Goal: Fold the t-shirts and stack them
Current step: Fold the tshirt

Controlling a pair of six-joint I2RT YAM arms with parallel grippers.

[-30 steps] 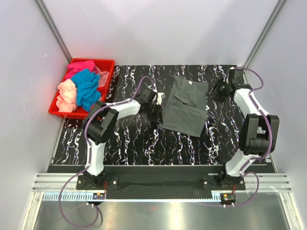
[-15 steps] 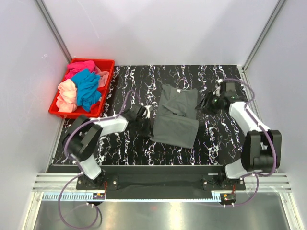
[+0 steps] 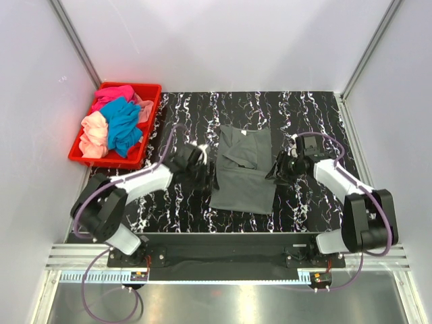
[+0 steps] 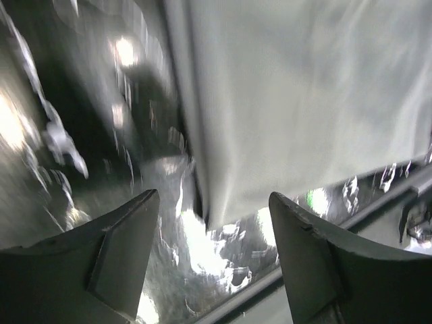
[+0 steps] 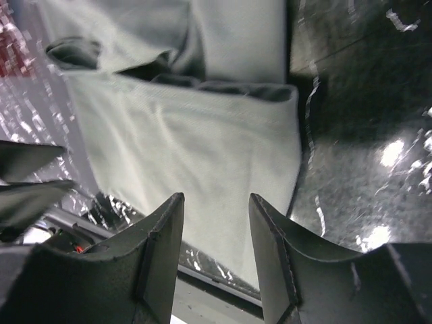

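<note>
1. Grey shirt lay part-folded on the worktop, between the two arms.
2. Left end effector was open with nothing between its fingers. It sat low, just beside the shirt's left edge, and its wrist view showed a shirt corner ahead of the gap.
3. Right end effector had its fingers apart at the shirt's right edge, with no cloth pinched.
4. Pink shirt, teal shirt and peach shirt were heaped in the red crate at the far-left corner.
</note>
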